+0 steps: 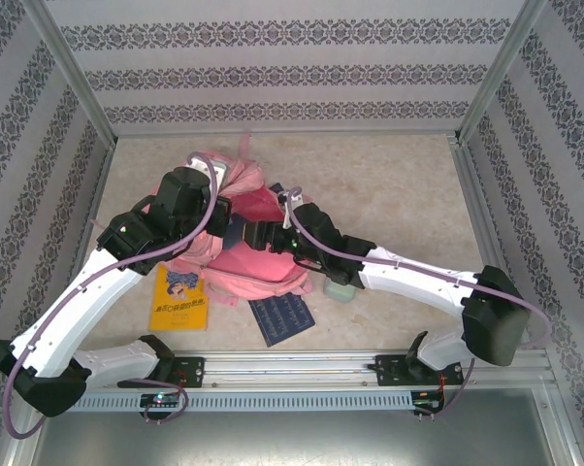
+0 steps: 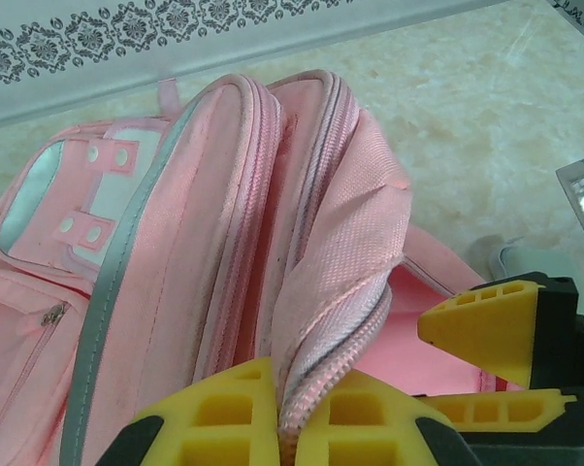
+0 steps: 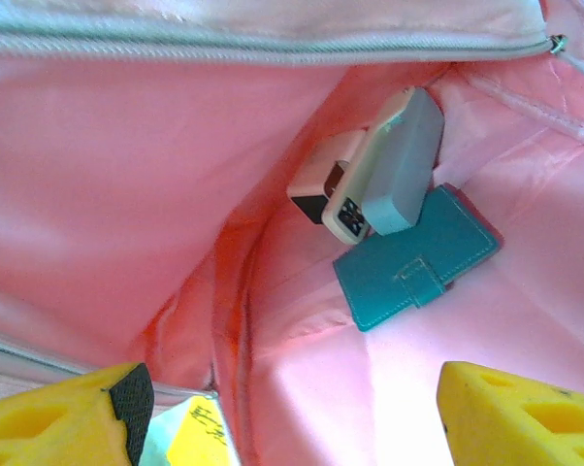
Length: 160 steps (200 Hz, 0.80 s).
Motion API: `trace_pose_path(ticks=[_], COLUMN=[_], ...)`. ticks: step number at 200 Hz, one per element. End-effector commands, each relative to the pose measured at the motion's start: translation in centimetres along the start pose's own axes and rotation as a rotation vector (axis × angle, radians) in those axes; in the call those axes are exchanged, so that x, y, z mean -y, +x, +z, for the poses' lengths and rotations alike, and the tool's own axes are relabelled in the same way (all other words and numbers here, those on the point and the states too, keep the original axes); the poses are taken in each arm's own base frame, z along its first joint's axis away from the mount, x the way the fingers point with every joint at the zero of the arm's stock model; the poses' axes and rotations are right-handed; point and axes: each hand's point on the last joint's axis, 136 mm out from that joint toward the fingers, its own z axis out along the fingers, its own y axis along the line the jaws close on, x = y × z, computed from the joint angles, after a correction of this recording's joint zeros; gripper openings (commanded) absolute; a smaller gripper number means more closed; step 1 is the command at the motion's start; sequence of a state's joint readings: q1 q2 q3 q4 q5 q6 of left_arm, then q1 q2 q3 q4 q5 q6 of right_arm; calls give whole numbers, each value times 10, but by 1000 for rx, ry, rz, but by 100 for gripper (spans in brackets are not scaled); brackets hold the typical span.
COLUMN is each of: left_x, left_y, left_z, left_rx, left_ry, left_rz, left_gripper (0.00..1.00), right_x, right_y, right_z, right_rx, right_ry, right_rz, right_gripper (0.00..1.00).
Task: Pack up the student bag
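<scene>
Packing appears part done: the student bag (image 1: 258, 270) lies left of the centre of the table (image 1: 399, 184), main compartment open. A yellow book (image 1: 178, 299) and a dark blue card (image 1: 282, 318) lie just beside it, unpacked; a teal wallet (image 3: 418, 262) and a grey device (image 3: 399, 165) rest inside. The next move likely calls for fetching one loose item while the mouth is held wide. Left gripper (image 2: 284, 413): pressed together, pinching the bag's zipper edge. Right gripper (image 3: 287, 398): spread wide inside the opening, holding nothing.
</scene>
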<state>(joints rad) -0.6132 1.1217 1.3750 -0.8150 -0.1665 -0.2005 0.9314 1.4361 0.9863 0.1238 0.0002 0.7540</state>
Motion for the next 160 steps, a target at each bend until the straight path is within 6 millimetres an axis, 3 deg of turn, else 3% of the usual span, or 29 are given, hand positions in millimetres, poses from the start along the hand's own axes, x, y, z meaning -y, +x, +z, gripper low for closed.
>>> trace_pose_path(ticks=[1,32,64,114,145,160], left_x=[-46,-52,-36,-28,-8,1], left_y=[-102,-137,-155,-137,-112,-98], left_z=[-6,-12,-10,-10,-3,2], left_rx=[244,302,291,251,189,156], left_ry=[-10,35,127,171,301,359], left_rz=[-108,-109,-83,-70,-140,-181], left_gripper=[0,0,0,0,0,0], right_x=[39,46,60,66,88,96], right_y=[-18,-12,-1,-13,-17,-19], right_z=[-49,-53,-47,-64,-81,-89], right_rx=[54,33,10,37,11,30], right_ry=[96,107,137,175,252,279], right_rz=[-104,-99,-81,-128,-144,-144], right_gripper=[90,88,87,86,77,78])
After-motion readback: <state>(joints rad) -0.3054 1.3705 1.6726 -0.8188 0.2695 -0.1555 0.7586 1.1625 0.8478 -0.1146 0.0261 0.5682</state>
